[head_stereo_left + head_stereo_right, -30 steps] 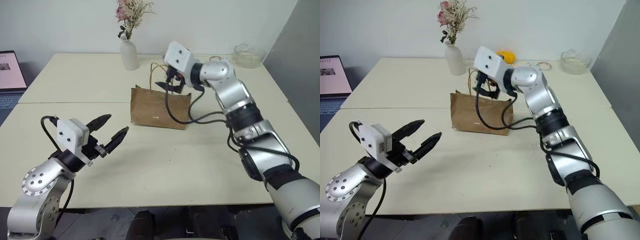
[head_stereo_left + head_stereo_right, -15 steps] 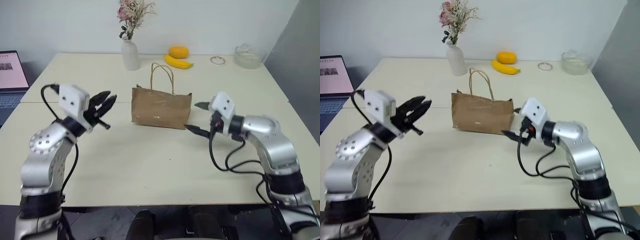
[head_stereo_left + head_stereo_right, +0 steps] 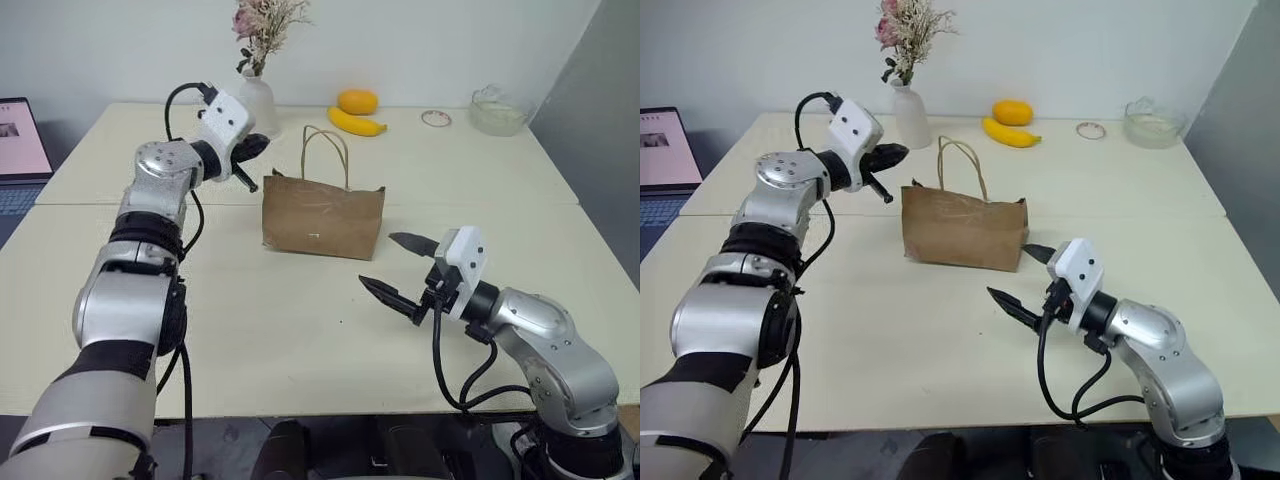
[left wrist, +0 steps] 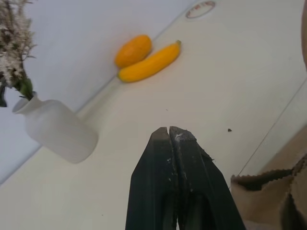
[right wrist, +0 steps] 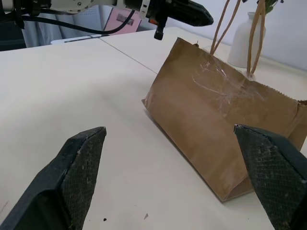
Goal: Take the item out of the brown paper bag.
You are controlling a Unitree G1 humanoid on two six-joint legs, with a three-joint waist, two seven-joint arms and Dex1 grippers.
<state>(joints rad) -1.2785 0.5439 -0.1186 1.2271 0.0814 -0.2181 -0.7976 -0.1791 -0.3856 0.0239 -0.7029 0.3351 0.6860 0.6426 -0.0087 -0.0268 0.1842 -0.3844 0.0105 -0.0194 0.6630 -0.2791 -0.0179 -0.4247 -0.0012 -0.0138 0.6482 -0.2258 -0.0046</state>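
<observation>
The brown paper bag (image 3: 320, 218) stands upright mid-table, its two thin loop handles (image 3: 325, 152) rising from the top. The item is hidden; nothing of the bag's inside shows. My left gripper (image 3: 256, 148) is shut on nothing, its tip hovering just left of the bag's upper left corner (image 4: 261, 189); in the left wrist view its fingers (image 4: 184, 158) press together. My right gripper (image 3: 386, 265) is open and empty, well above the table in front of the bag's right end, with the bag (image 5: 225, 129) between its wide-spread fingers (image 5: 79, 165) in the right wrist view.
A white vase (image 3: 258, 105) of dried flowers stands behind the left gripper. A banana (image 3: 357, 123) and an orange fruit (image 3: 357, 102) lie at the back, with a small ring (image 3: 434, 119) and a glass bowl (image 3: 497, 112) to their right. A laptop (image 3: 20, 150) sits far left.
My left arm has risen and reached forward to the bag's upper left corner, and its gripper has shut. My right arm has drawn back from over the bag and come down a little, still open.
</observation>
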